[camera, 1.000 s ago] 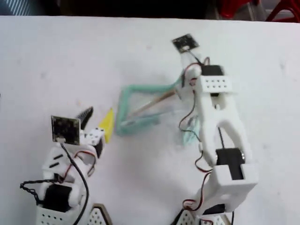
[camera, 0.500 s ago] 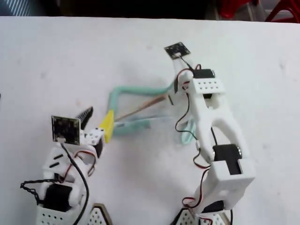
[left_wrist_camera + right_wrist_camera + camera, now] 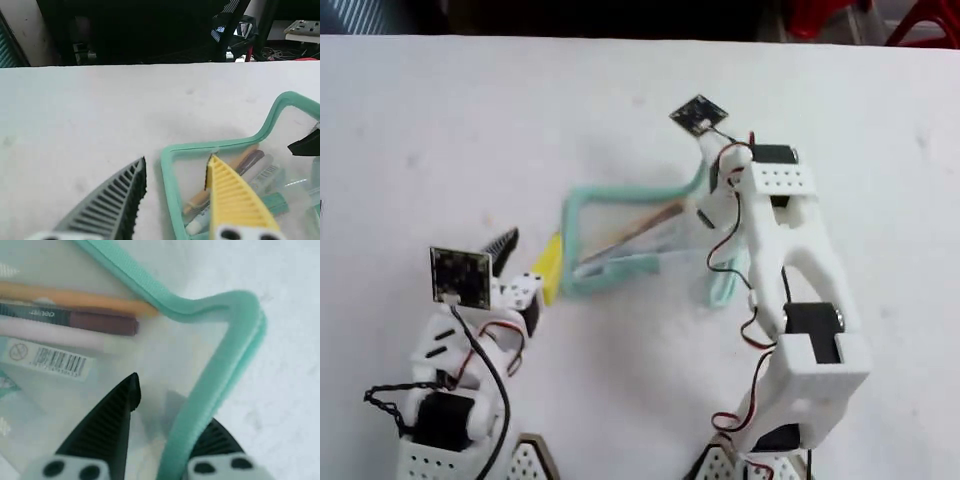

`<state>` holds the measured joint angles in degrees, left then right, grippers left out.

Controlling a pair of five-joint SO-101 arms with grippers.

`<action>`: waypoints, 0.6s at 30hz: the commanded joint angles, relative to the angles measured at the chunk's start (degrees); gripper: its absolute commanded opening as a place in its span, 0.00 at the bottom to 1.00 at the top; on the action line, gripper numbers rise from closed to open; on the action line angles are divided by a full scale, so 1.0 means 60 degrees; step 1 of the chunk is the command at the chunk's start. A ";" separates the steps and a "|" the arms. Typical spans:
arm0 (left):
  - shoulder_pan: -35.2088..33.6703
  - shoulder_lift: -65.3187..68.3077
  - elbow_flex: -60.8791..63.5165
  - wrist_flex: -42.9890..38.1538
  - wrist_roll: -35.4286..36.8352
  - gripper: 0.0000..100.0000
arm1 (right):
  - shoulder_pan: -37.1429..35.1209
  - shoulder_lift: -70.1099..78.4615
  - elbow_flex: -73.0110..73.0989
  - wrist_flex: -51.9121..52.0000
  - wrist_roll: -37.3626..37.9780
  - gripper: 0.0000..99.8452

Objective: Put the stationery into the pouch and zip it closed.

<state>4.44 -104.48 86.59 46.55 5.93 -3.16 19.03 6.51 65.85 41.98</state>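
High view: the pouch (image 3: 620, 190) lies mid-surface (image 3: 440, 120) with the stationery (image 3: 640, 225) inside, my left pincer (image 3: 525, 255) at its left corner and my right pincer (image 3: 705, 205) at its right edge. Left wrist view: left pincer (image 3: 177, 159) spread wide, pouch (image 3: 220, 146) corner between the fingers, yellow finger over the clear wall, stationery (image 3: 250, 162) inside. Right wrist view: right pincer (image 3: 172, 410) open around the pouch's teal edge, one finger on the clear wall, the other under the trim, stationery (image 3: 75, 320) just past the tip.
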 commanded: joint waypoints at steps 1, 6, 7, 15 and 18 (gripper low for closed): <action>0.0110 -0.0007 -0.0029 0.0000 -0.0117 0.21 | 0.0271 0.0242 0.0044 0.0271 0.0484 0.04; 0.0125 -0.0007 -0.0015 -0.0044 -0.0117 0.21 | -0.0154 0.0198 0.0454 0.0974 0.0366 0.30; 0.0125 -0.0007 -0.0015 -0.0044 -0.0117 0.21 | -0.0212 0.0154 0.0542 0.1048 0.0454 0.37; 0.0081 -0.0007 -0.0015 0.0000 -0.0117 0.21 | -0.0066 -0.0711 0.0586 0.1590 0.0615 0.53; 0.0066 -0.0007 -0.0015 0.0000 -0.0117 0.21 | -0.0007 -0.1722 0.0601 0.2059 0.0396 0.53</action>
<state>4.44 -104.31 87.03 46.55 5.93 -4.04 15.69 9.85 74.20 45.14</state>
